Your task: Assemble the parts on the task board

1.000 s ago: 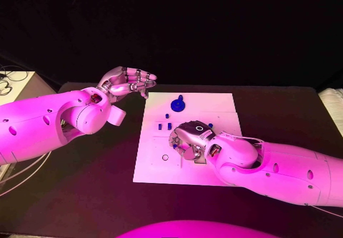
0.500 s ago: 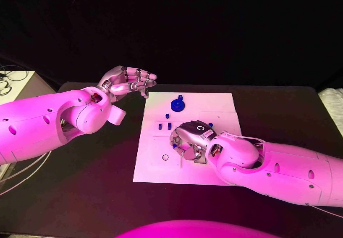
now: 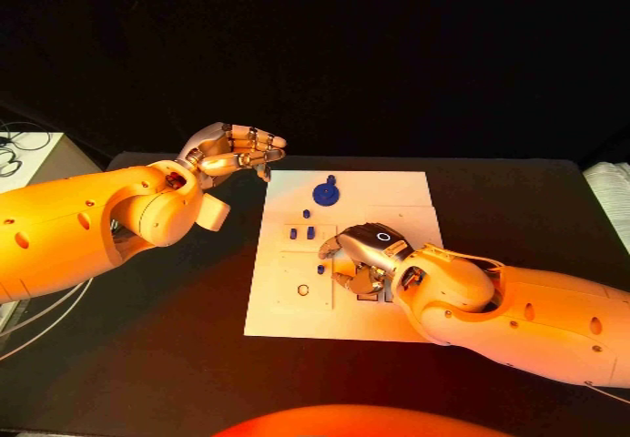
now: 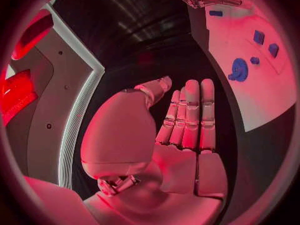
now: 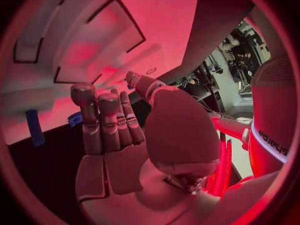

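the left hand (image 3: 234, 148) hovers off the board's far left corner, over the bench (image 3: 157, 364), palm turned down and inward, fingers loosely apart and curled a little, holding nothing; in the left wrist view its fingers (image 4: 190, 115) lie straight and side by side with the thumb set apart. the right hand (image 3: 365, 259) hangs low over the middle of the board (image 3: 394, 187), knuckles up, fingers bent down toward the plate; in the right wrist view its fingers (image 5: 103, 120) stand close together, tips curled, the thumb beside them, and i cannot tell whether anything is pinched beneath. the board lies in the middle of the bench. a round blue part (image 3: 324, 192) sits near its far edge, with small blue parts (image 3: 302, 232) just left of the right hand and one (image 3: 320, 269) close by its fingers. against a second ago, the right hand has shifted slightly toward the board's near right; the left hand keeps its place, and the blue parts lie as before.
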`<move>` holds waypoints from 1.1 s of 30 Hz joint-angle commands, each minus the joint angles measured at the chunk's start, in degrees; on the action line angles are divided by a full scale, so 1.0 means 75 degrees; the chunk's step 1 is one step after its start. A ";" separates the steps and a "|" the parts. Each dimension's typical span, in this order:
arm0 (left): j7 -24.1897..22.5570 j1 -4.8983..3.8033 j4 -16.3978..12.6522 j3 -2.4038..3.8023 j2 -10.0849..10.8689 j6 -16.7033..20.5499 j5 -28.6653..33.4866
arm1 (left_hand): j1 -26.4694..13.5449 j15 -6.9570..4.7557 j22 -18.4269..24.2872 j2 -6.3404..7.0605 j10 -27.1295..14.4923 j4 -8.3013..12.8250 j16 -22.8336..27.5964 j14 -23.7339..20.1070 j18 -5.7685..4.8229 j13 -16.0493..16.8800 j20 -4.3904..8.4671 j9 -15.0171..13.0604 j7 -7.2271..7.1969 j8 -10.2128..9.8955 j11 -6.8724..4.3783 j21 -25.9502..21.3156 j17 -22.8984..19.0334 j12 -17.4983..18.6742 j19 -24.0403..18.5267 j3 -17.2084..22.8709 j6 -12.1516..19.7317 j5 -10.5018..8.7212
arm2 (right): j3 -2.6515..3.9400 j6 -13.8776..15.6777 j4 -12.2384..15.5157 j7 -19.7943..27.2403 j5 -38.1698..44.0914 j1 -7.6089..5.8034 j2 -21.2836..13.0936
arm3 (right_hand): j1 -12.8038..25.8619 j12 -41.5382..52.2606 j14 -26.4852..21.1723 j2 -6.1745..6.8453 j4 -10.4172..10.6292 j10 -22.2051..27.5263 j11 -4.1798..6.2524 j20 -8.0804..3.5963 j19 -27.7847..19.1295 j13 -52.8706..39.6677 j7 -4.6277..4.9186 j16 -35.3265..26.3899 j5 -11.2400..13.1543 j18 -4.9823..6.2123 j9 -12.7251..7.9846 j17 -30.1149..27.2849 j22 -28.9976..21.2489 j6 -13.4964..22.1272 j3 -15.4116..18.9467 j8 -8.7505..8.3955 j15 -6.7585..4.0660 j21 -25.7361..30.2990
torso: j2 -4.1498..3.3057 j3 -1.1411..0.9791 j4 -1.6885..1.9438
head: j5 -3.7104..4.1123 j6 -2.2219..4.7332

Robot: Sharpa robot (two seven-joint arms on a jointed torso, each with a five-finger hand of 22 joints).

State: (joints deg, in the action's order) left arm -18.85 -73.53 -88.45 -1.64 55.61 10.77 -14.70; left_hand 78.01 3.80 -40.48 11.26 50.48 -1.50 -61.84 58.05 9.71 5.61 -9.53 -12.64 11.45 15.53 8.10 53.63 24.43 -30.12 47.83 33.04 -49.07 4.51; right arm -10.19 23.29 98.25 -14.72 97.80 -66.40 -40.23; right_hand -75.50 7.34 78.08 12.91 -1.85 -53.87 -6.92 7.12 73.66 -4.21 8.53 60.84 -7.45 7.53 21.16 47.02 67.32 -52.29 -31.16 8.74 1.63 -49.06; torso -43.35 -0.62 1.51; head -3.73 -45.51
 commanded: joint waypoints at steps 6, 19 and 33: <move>-0.0028 -0.0003 0.0025 0.0004 -0.0008 -0.0117 0.0039 | 0.0035 0.0011 0.0017 -0.0047 -0.0077 0.0000 0.0051 0.0016 0.0111 -0.0014 0.0000 -0.0008 0.0029 0.0029 0.0005 -0.0035 -0.0013 0.0053 0.0032 -0.0066 0.0015 -0.0030 | 0.0114 0.0137 0.0453 0.0015 -0.0389 -0.0409 -0.0713 | -0.0059 0.0559 0.0572 -0.0015 0.0104 -0.0362 0.0131 -0.0083 0.0677 -0.0033 0.0062 0.0822 -0.0080 -0.0173 -0.0071 0.0908 0.0656 -0.0368 -0.0002 -0.0021 -0.0111 -0.1186 | 0.0011 0.0004 -0.0023 | 0.0109 0.0116; -0.0043 -0.0001 0.0053 -0.0001 -0.0039 -0.0138 0.0045 | 0.0037 0.0011 0.0019 -0.0050 -0.0081 0.0000 0.0050 0.0018 0.0111 -0.0015 0.0000 -0.0008 0.0029 0.0030 0.0005 -0.0036 -0.0012 0.0053 0.0037 -0.0067 0.0016 -0.0030 | 0.0198 -0.1037 -0.0117 0.0116 -0.0823 -0.0910 -0.1259 | -0.0239 0.0768 0.0480 0.0021 0.0197 0.0188 0.0078 -0.0039 0.0606 0.0040 -0.0114 0.1011 -0.0344 -0.0158 -0.0232 0.0968 0.0699 -0.0215 0.1340 -0.0257 -0.0034 -0.1052 | 0.0010 -0.0004 -0.0024 | 0.0266 0.0296; -0.0034 -0.0001 0.0055 -0.0007 -0.0032 -0.0147 0.0049 | 0.0037 0.0011 0.0019 -0.0050 -0.0081 0.0000 0.0050 0.0018 0.0111 -0.0015 0.0000 -0.0008 0.0029 0.0030 0.0005 -0.0036 -0.0012 0.0053 0.0037 -0.0067 0.0016 -0.0030 | 0.0192 -0.1281 -0.0370 0.0150 -0.0652 -0.0922 -0.1221 | -0.0973 0.1223 0.0516 -0.0346 0.0652 0.0306 0.0085 -0.0020 0.0703 0.0019 -0.0143 0.1216 -0.0241 -0.0187 -0.0329 0.1068 0.0845 -0.0273 0.2458 -0.0362 -0.0052 -0.1190 | 0.0005 -0.0001 -0.0025 | 0.0271 0.0293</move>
State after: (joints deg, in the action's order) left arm -18.79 -73.52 -87.97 -1.72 55.44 10.62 -14.66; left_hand 78.01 3.80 -40.41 11.25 50.28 -1.50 -61.84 58.05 9.71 5.56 -9.52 -12.64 11.45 15.53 8.30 53.64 24.43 -30.12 47.82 32.72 -49.06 4.51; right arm -8.75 15.40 95.50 -14.35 92.19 -73.38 -49.52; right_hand -82.38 16.23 81.68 10.24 2.59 -51.03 -6.43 6.97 78.45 -3.98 7.50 69.68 -9.44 6.61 18.73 54.71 73.43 -53.88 -12.59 6.07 1.51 -57.53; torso -43.30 -0.60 1.35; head -1.65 -43.21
